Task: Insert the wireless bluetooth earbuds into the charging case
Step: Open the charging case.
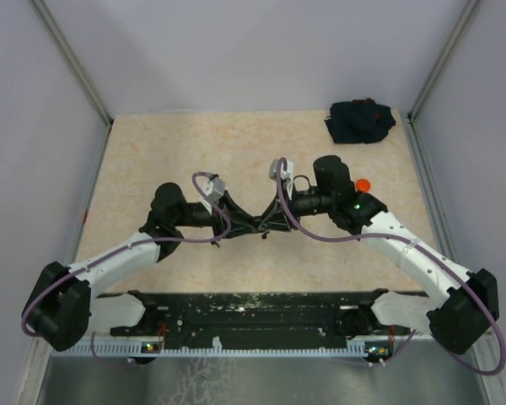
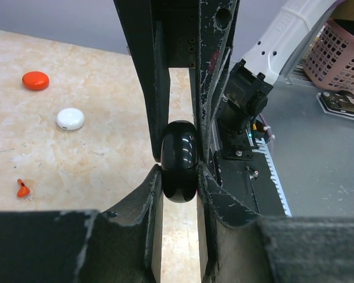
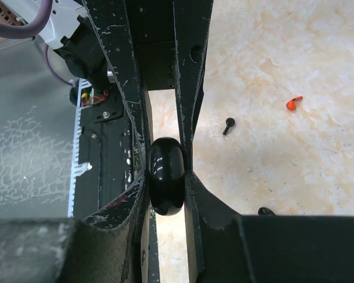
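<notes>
Now my left gripper [image 2: 178, 187] and right gripper [image 3: 166, 190] both pinch the glossy, probably slippery charging case [image 2: 180, 154], while a tiny, light red earbud [image 2: 22, 188] on the table [image 2: 106, 165] needs a stem grip.

the left arm [image 1: 122, 253] reaches from its near-left base toward the far right, and the right arm [image 1: 405, 245] reaches from its near-right base toward the far left. their grippers meet nose to nose at the middle. the left gripper [image 2: 178, 186] has both fingers pressed on the sides of a black case [image 2: 179, 154]. the right gripper [image 3: 167, 177] pinches the same case from the opposite end.
</notes>
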